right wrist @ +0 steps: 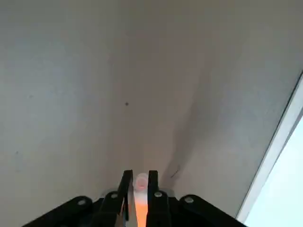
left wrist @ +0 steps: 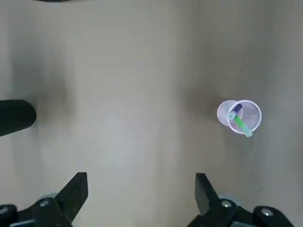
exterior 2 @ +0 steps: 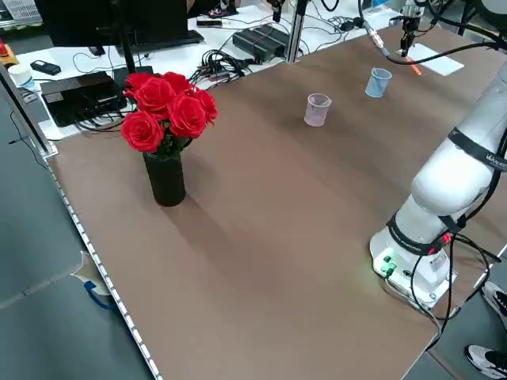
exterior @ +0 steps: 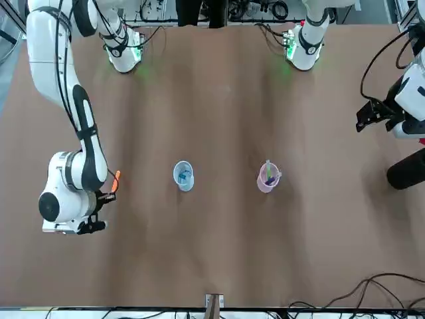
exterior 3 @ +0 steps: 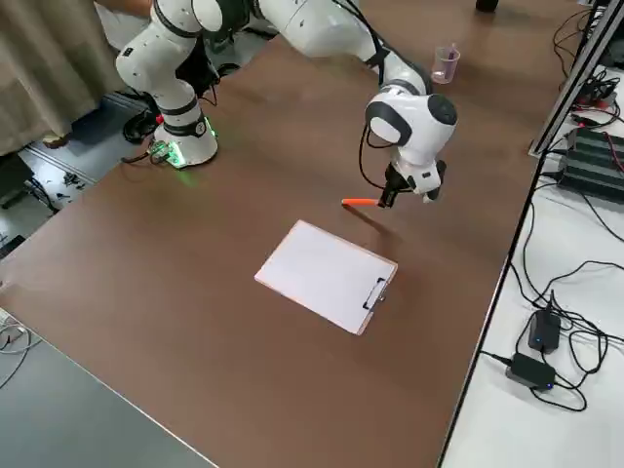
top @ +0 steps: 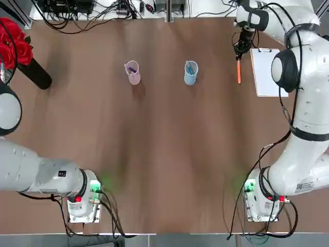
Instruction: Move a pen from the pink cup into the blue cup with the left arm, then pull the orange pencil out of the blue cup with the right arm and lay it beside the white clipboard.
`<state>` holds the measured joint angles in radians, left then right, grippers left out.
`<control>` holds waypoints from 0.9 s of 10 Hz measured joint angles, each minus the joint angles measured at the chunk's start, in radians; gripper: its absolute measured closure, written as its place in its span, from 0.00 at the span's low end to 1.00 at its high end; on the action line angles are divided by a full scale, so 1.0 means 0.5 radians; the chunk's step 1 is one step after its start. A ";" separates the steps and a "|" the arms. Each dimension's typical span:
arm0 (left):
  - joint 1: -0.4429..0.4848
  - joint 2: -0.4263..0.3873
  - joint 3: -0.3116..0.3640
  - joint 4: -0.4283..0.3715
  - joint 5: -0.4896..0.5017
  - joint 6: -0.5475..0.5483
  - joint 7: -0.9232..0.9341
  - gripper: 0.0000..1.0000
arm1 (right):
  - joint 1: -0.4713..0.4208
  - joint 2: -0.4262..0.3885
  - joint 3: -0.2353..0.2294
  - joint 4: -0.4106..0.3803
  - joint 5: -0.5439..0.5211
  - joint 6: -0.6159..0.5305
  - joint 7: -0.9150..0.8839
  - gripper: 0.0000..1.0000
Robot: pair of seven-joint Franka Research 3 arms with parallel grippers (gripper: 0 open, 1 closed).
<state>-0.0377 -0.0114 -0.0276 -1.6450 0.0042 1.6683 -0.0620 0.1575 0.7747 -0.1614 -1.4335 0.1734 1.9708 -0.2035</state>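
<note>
While the right jaws [right wrist: 140,177] grip the orange pencil [right wrist: 141,213] between them, the white clipboard [exterior 3: 327,277] lies just beside them on the worktop [exterior 3: 224,322]. Before the wide, empty left jaws [left wrist: 142,184] stand the pink cup [left wrist: 239,117] and, farther off, the blue cup [top: 190,73].

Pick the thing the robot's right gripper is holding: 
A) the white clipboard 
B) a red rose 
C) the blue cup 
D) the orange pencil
D: the right gripper has its two fingers closed on the orange pencil.
</note>
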 joint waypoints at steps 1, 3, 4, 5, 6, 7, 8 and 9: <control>-0.001 0.000 -0.001 0.000 0.000 0.000 -0.001 0.00 | -0.012 0.038 0.000 0.001 0.000 0.105 0.000 0.83; -0.001 0.001 -0.001 0.000 0.000 0.000 -0.002 0.00 | -0.020 0.109 0.000 0.029 0.000 0.197 0.000 0.83; -0.001 0.001 -0.001 0.000 0.000 0.000 -0.002 0.00 | -0.021 0.131 0.000 0.062 0.002 0.200 0.001 0.83; -0.001 0.001 -0.001 0.000 0.000 0.000 -0.002 0.00 | -0.025 0.145 0.000 0.084 0.002 0.201 0.001 0.81; -0.001 0.001 -0.001 0.000 0.000 0.000 -0.002 0.00 | -0.028 0.148 0.000 0.095 0.003 0.202 0.001 0.68; -0.002 0.001 -0.001 0.000 0.000 0.000 -0.002 0.00 | -0.029 0.147 0.000 0.112 0.004 0.201 0.001 0.55; -0.003 0.002 -0.002 0.000 0.000 0.000 -0.002 0.00 | -0.028 0.140 0.000 0.139 0.004 0.190 0.000 0.39; -0.004 0.003 -0.003 0.000 0.000 0.000 -0.002 0.00 | -0.026 0.111 0.000 0.174 0.003 0.119 0.000 0.23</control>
<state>-0.0395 -0.0098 -0.0293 -1.6448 0.0042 1.6683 -0.0628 0.1443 0.8304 -0.1615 -1.3464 0.1749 2.0304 -0.2033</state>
